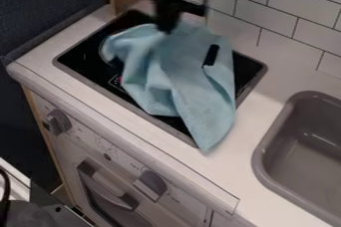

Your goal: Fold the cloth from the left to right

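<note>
Crumpled light-blue cloth (180,76) across cooktop (85,57), tip over near corner. My fingers (166,28) at cloth's far edge; can't tell if open or gripping.

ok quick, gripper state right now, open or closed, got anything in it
Gripper: at the cloth's far edge; whether it is open, closed or holding the cloth cannot be told.

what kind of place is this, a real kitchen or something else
Most likely a toy or mock-up kitchen: a black stovetop with a cloth over it, a grey sink beside it, and an oven front with knobs below.
</note>
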Available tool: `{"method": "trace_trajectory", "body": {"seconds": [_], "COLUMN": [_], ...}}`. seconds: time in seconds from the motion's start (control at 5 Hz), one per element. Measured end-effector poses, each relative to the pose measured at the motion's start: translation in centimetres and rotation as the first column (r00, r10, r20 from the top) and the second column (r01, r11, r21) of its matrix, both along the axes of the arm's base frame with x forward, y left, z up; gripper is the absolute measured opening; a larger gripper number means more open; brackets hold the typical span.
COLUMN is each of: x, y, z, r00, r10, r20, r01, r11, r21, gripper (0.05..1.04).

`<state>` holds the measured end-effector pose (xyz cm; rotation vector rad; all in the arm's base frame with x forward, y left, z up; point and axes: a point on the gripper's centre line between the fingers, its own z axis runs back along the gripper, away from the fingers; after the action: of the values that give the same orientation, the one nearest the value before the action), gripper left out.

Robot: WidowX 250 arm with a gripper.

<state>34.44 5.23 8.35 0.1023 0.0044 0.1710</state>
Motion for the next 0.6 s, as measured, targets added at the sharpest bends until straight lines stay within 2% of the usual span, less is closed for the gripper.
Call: {"method": "trace_trajectory", "body": {"seconds": [0.2,0.4,0.6], "x": [-0.4,-1.4,-1.5], "y": [-4.8,-9.3,-11.4], "z": [-0.2,-0.9,-2.1], "r00": [0.999,1.000,1.000], "r10": [-0.032,-0.012,-0.004], "r20": [-0.008,0.022,0.018], "r01": [0.031,0.015,0.008], "r11": [0.997,0.990,0.982], "r21": [-0.063,-0.139,-0.189], "gripper": [0.052,0.052,0.052]}}
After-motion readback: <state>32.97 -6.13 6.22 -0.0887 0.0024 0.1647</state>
